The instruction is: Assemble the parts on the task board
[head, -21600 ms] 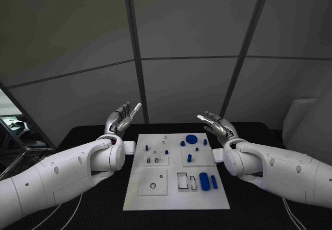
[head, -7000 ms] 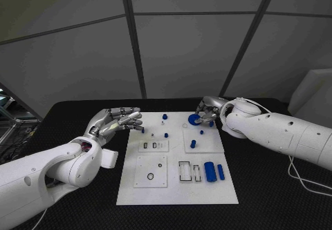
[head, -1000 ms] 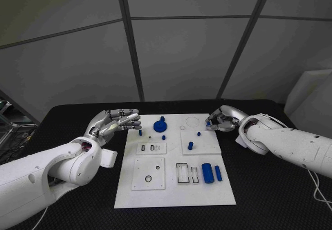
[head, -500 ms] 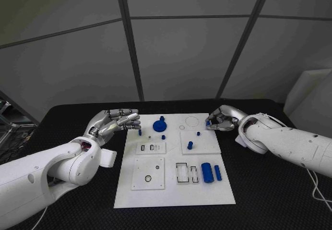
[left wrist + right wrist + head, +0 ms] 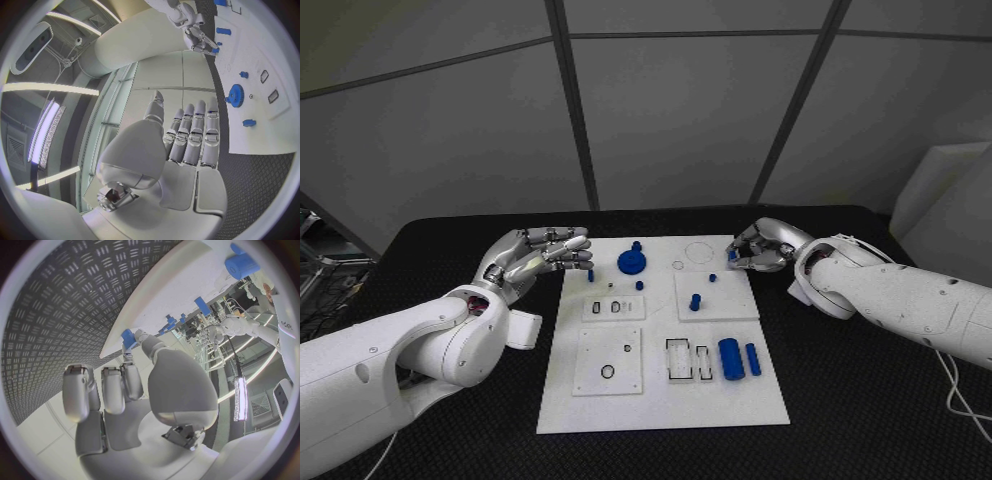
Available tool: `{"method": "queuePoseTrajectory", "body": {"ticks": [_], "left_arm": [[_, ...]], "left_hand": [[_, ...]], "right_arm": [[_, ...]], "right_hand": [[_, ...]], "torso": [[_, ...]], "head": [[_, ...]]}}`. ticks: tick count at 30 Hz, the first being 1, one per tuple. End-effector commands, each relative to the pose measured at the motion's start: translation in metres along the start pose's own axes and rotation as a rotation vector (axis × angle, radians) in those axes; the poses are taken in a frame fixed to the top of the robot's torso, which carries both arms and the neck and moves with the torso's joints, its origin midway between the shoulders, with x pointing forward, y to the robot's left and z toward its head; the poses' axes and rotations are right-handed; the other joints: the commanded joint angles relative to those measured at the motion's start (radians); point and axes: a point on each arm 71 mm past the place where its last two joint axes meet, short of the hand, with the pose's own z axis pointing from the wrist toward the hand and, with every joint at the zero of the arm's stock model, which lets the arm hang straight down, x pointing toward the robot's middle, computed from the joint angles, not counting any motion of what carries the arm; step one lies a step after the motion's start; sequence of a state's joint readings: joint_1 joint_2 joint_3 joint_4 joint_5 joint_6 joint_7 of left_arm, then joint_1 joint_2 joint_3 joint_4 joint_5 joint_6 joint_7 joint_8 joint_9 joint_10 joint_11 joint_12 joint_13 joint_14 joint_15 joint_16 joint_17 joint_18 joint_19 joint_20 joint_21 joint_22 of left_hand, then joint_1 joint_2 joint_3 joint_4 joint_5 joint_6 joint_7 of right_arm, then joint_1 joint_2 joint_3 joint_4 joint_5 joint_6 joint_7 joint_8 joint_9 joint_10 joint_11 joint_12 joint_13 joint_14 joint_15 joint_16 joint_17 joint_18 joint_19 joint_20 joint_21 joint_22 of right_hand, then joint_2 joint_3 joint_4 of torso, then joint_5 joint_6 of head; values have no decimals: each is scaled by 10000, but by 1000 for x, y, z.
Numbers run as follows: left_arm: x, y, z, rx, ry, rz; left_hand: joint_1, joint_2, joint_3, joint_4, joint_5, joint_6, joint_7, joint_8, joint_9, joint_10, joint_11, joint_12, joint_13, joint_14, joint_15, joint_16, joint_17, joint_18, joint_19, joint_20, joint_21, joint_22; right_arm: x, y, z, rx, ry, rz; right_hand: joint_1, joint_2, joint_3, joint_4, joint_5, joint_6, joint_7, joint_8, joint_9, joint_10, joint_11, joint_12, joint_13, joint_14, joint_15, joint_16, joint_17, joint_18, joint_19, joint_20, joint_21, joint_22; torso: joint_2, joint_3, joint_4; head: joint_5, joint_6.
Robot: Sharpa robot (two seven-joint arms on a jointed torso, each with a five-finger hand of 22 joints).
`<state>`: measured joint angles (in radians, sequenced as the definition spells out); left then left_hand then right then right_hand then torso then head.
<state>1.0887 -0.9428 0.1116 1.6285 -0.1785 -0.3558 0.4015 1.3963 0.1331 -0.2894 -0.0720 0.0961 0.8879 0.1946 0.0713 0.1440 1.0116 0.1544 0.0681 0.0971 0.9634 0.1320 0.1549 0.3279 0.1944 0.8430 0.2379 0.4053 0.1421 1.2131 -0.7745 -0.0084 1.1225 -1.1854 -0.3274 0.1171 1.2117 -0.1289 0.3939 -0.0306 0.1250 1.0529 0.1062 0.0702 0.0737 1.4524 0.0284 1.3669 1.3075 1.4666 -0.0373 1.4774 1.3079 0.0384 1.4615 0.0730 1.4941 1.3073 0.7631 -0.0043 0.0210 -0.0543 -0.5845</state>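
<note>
The white task board [image 5: 661, 395] lies in the middle of the table. A blue gear [image 5: 633, 264] sits near its far edge, also seen as the gear [image 5: 235, 93] from the left wrist. My right hand [image 5: 762, 246] is at the board's far right corner and pinches a small blue peg [image 5: 733, 256] between thumb and finger; the right wrist view shows this peg [image 5: 128, 336] at the board's edge. My left hand [image 5: 540, 254] hovers by the far left corner, fingers stretched out, holding nothing.
A thick blue cylinder [image 5: 730, 358] and a thinner blue bar [image 5: 753, 359] lie at the board's right side beside two slots [image 5: 679, 360]. Small blue pegs [image 5: 695, 300] stand mid-board. A black ring [image 5: 607, 372] lies on the near left plate. Black table [image 5: 877, 400] surrounds the board.
Since 7 s ago the blue gear has moved from the far right to the far middle-left, and my right hand has gone to the corner peg. Over the last second nothing has visibly moved.
</note>
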Motion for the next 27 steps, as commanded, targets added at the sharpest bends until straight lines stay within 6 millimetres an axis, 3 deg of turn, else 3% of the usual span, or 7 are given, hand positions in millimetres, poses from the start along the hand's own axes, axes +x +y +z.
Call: {"method": "queuePoseTrajectory", "body": {"ticks": [1,20,27], "left_arm": [[2,-1,0,20,133,-55],[0,-1,0,21,107,-40],[-1,-1,0,12,53,-12]], "left_hand": [[9,121,8,-51,-11,-23,13,-47,9,-34,45,-34,-2,-35,14,-35,-17,-138,-93,6,-53,-13],[2,129,0,-62,-15,-26,12,-48,10,-37,44,-35,-2,-25,26,-62,-17,-137,-91,16,-68,-26],[2,129,0,-62,-15,-26,12,-48,10,-37,44,-35,-2,-25,26,-62,-17,-137,-91,16,-68,-26]], "right_arm": [[-1,1,1,-27,-45,-33],[-3,4,-1,-145,-329,-34],[-8,17,-6,-478,-571,145]], "right_hand": [[-13,106,94,-7,-2,140,-8,82,31,48,-51,43,565,714,-81,59,1243,-24,100,-39,51,1055],[21,356,311,-154,30,415,-91,86,92,64,-127,68,595,729,-148,93,1306,-46,164,-103,95,1157],[48,388,352,-204,32,435,-97,73,96,60,-134,57,585,730,-156,94,1310,-59,200,-112,121,1214]], "torso": [[-2,4,20],[-12,6,6],[-33,-13,-14]], "head": [[15,-13],[4,-27],[0,20]]}}
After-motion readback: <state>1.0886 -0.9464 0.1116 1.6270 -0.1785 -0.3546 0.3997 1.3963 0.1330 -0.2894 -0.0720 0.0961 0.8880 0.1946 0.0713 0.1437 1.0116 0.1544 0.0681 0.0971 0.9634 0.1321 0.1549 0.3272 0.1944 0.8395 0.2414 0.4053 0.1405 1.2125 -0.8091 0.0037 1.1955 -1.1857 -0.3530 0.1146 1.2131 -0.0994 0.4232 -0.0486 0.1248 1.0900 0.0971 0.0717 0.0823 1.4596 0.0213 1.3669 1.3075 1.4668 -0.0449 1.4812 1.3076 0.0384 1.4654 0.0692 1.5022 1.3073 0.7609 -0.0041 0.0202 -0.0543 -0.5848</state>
